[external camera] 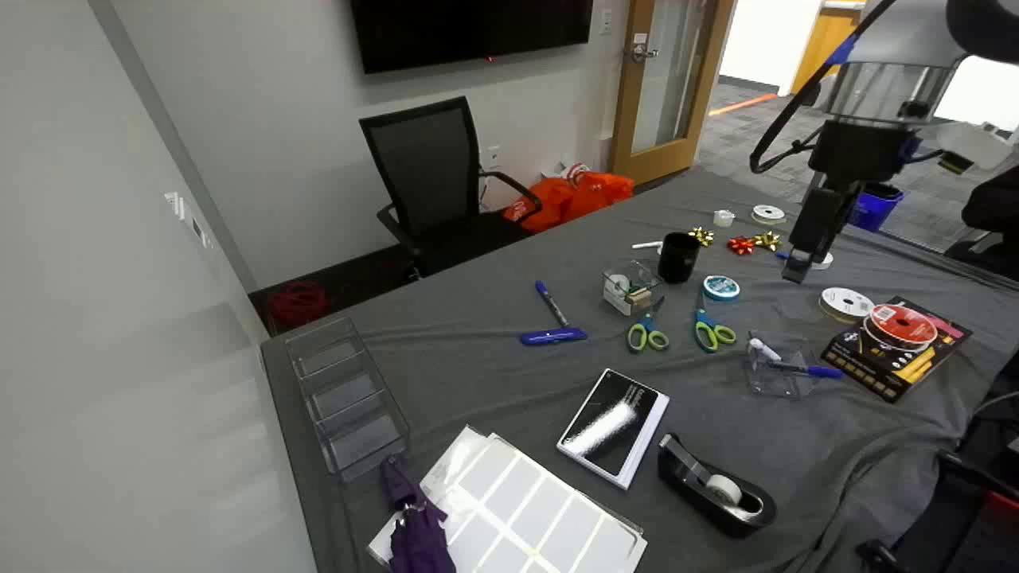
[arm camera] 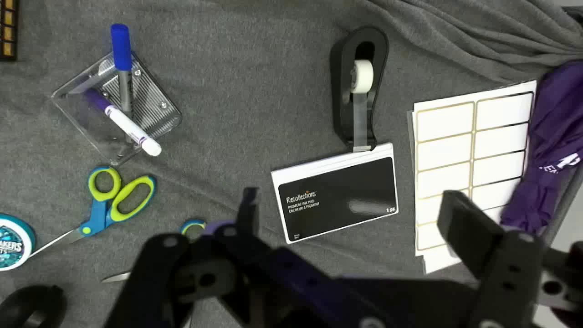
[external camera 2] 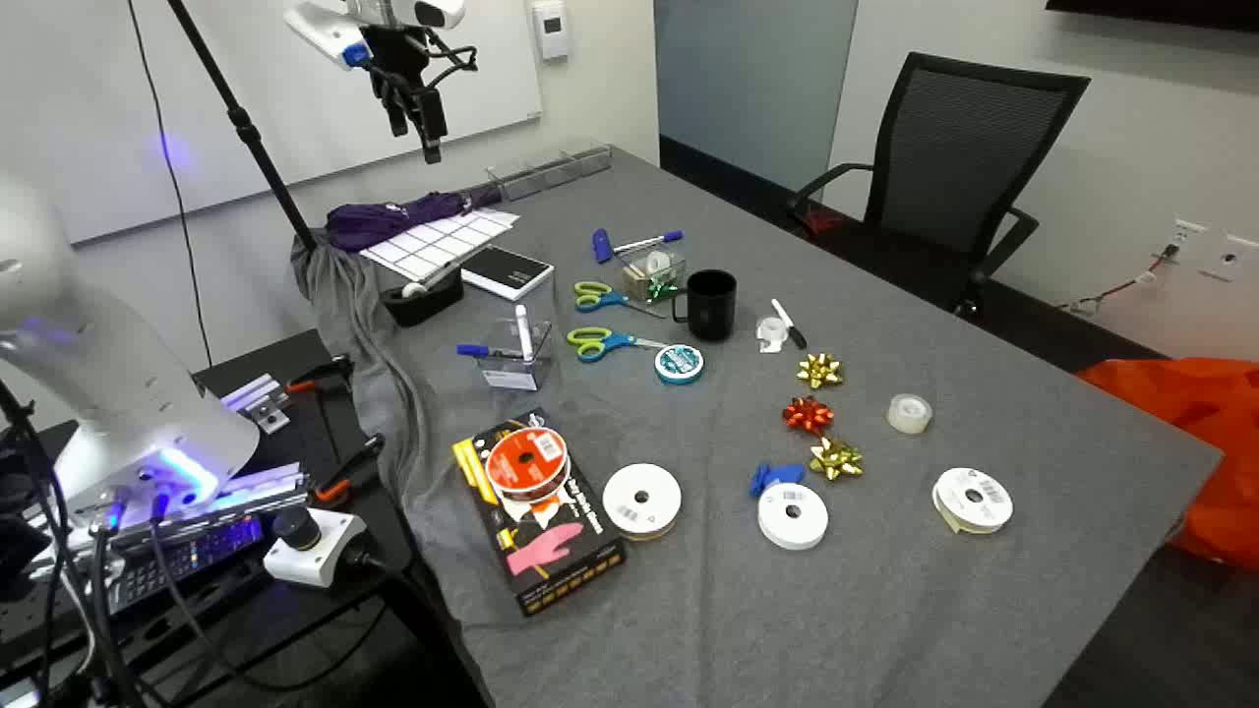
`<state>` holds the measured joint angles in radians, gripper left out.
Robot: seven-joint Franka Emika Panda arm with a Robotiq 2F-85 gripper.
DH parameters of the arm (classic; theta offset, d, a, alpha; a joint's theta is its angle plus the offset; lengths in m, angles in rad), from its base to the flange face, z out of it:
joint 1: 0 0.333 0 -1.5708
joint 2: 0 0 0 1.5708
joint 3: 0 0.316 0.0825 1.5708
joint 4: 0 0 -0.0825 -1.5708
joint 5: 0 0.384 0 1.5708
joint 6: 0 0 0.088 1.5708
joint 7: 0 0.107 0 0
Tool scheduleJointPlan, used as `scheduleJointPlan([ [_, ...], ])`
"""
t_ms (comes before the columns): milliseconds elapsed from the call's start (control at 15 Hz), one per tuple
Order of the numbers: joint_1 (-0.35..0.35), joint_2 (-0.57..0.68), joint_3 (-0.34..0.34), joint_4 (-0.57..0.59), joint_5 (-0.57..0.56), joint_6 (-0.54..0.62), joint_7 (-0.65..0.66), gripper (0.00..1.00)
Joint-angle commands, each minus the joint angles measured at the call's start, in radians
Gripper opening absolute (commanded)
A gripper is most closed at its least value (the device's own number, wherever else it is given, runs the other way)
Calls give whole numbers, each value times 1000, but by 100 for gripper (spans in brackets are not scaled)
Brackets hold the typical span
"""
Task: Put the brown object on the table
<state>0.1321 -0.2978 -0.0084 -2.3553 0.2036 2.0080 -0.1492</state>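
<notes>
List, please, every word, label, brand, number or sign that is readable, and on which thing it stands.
"Recollections": ink pad box
"PIGMENT INK PAD": same box
"ENCREUR À PIGMENT": same box
"1 pc": same box
"AKERS", "TS", cut off: teal round container
"EA", partial: purple umbrella
Too small or blurred to read: black box, red spool, all other print.

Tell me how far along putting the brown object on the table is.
Nothing looks done yet: the likely brown object sits in a clear box. Nothing is being held: the hand is open and empty. Probably left: grasp it, lift it out, set it on the table.
</notes>
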Motion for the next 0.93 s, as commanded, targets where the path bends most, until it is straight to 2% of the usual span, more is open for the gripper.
scheduleJointPlan([
  [0, -15, 0, 14, 2, 4, -3, -3, 100],
  [200, -14, 12, 18, 11, 7, 6, 8, 100],
  [400, -19, 73, 35, 44, -8, 50, 69, 100],
  [667, -26, 205, 58, 123, -45, 142, 192, 100],
  [867, -31, 328, 63, 213, -106, 157, 274, 100],
])
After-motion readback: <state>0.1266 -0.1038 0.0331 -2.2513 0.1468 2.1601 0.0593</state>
